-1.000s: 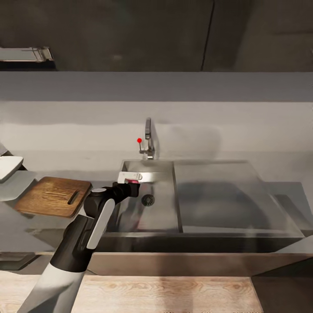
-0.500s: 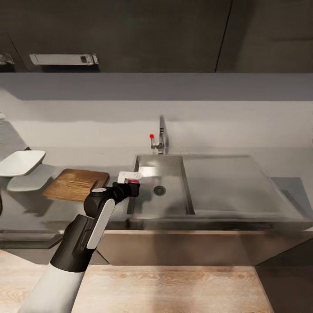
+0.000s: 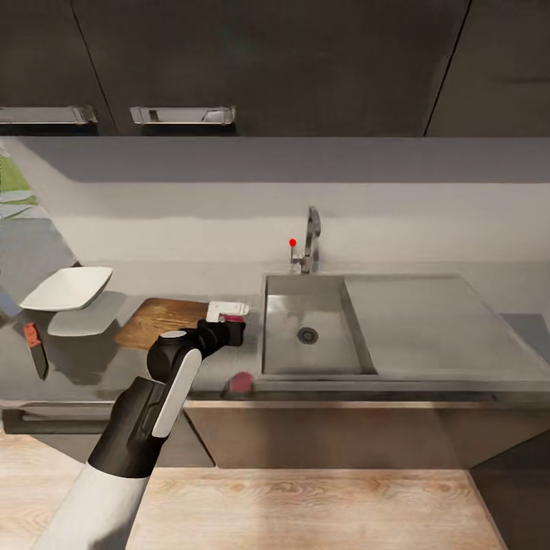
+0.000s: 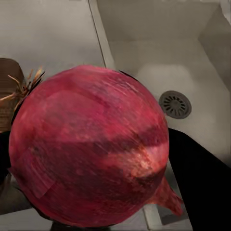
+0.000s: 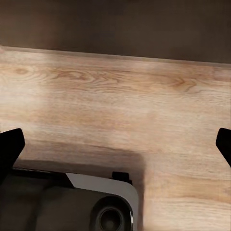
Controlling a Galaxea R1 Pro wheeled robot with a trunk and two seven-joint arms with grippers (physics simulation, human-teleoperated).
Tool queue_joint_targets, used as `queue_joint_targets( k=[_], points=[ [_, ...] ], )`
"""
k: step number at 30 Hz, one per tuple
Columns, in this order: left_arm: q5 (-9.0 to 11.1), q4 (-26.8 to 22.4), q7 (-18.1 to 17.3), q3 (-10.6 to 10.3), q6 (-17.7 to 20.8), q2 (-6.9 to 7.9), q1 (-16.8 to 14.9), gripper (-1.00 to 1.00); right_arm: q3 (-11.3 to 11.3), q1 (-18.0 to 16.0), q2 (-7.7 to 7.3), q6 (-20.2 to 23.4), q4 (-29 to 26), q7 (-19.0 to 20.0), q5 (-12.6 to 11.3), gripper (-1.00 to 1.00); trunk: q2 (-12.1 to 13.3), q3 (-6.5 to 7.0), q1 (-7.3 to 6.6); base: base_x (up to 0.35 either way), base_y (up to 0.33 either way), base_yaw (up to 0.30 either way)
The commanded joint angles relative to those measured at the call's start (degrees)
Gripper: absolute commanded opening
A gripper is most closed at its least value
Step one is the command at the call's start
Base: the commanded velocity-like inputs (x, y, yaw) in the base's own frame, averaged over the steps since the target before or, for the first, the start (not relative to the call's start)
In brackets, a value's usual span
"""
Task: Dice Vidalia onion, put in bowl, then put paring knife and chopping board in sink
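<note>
One claw, the left claw (image 3: pixel 229 327), is closed tight on the onion (image 4: pixel 89 149). It hangs over the countertop (image 3: pixel 191 367), btw. the chopping board (image 3: pixel 160 319) and the sink (image 3: pixel 309 336). A pink shine of the onion shows on the countertop below it.

Right claw (image 5: pixel 115 149): fingers wide apart, nothing in it, over the wood floor (image 5: pixel 120 96).

Knife (image 3: pixel 36 350) and bowl (image 3: pixel 67 287) sit far left, past the board.

Next job, I think: put the onion on the board. Go slow and low, aim for the middle, let go only when it touches, b/c a round onion will roll off.
</note>
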Motion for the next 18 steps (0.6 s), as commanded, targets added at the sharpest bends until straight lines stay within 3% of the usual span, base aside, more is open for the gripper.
queue_joint_targets(
  k=[1, 18],
  points=[
    [0.5, 0.0, 0.5, 0.0, 0.2, 0.01, 0.0, -1.00, -0.5, 0.0, 0.07, -0.1, -0.1, 0.4, 0.5, 1.00, -0.1, 0.00, 0.04, 0.063, 0.311, 0.000],
    [0.5, 0.3, 0.5, -0.2, 0.2, 0.09, 0.0, -1.00, -0.4, 0.0, 0.07, -0.2, -0.1, 0.4, 0.5, 1.00, -0.1, 1.54, 0.04, 0.192, 0.282, 0.000]
  ],
)
